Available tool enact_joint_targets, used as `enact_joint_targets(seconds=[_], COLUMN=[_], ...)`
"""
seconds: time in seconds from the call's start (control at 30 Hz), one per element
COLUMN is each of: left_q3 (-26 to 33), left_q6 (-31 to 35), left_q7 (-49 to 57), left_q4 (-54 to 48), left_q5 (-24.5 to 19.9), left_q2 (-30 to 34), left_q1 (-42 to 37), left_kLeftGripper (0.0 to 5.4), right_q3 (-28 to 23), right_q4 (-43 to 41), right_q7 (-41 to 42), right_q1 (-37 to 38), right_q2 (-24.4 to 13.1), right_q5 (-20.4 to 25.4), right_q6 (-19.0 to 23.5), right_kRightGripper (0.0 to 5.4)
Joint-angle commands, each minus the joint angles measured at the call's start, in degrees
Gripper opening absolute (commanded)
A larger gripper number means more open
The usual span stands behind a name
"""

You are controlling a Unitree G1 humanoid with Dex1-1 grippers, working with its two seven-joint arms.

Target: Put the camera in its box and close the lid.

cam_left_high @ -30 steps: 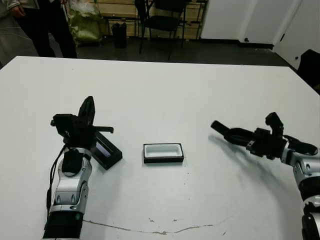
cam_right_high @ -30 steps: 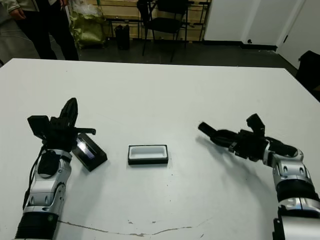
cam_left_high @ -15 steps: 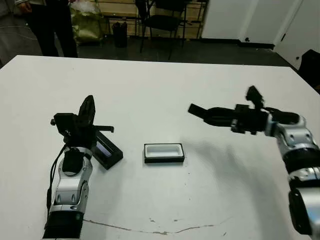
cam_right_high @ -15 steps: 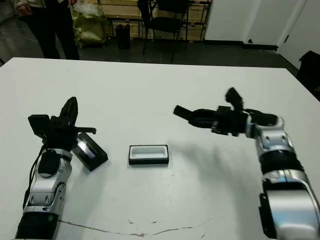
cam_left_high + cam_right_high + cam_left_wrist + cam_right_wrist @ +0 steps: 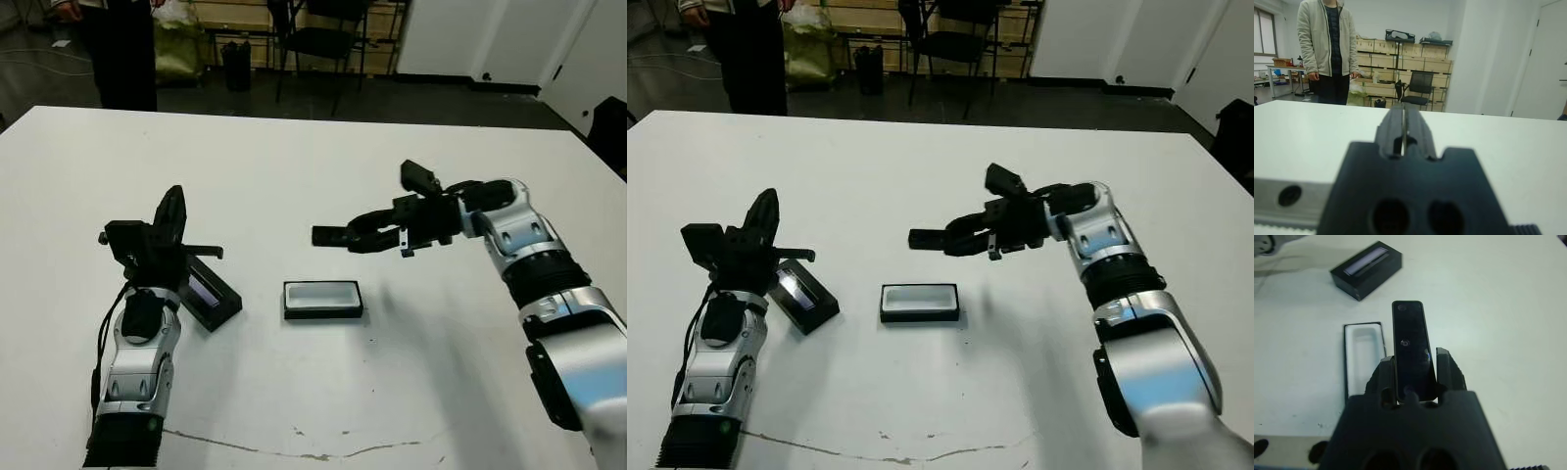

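The right gripper (image 5: 1415,369) grips the slim black rectangular camera (image 5: 1411,347) by one end, fingers (image 5: 1445,364) clamped on its long edges, carrying it level above the white desk (image 5: 294,176) just beyond the shallow black box with white lining (image 5: 323,299), apparently to line it up for lowering in. The flat black lid with its bluish strip (image 5: 209,294) lies beside the left gripper (image 5: 171,217), whose fingers are pressed together and empty, seemingly waiting to close the box.

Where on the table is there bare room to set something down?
Free: the far table beyond both arms, and the near strip before the box. Crowded: the lid beside the left claw; the camera in the right claw above the box.
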Motion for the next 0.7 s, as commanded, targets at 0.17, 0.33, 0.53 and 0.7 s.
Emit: enact_joint_targets(seconds=[0.17,0.33,0.53,0.7], left_q3=[0.20,0.04,-0.04,-0.13], left_q6=[-0.86,0.08,0.44,1.66], left_q7=[-0.14,0.52,0.81,1.12], left_q4=[1.48,0.85,0.67,-0.39], left_q5=[0.38,0.63,0.90,0.85], left_q2=[0.38,0.01,0.09,-0.07], left_q1=[0.69,0.91,0.97,1.33], left_kLeftGripper=[0.00,0.00,0.00,0.00], right_q3=[-1.90,-2.86,-4.21,-3.85], right_q4=[-4.31,-4.96,-4.52,-7.17], right_q7=[5.20,5.04,7.32,7.13], right_q1=[5.03,8.49,10.05,10.88], right_q2=[0.55,0.58,1.20,0.31], right_q5=[5.62,7.23,10.02,10.03], right_q6=[1.36,-0.21,0.71,1.92], right_kRightGripper=[0.67,0.67,0.67,0.67])
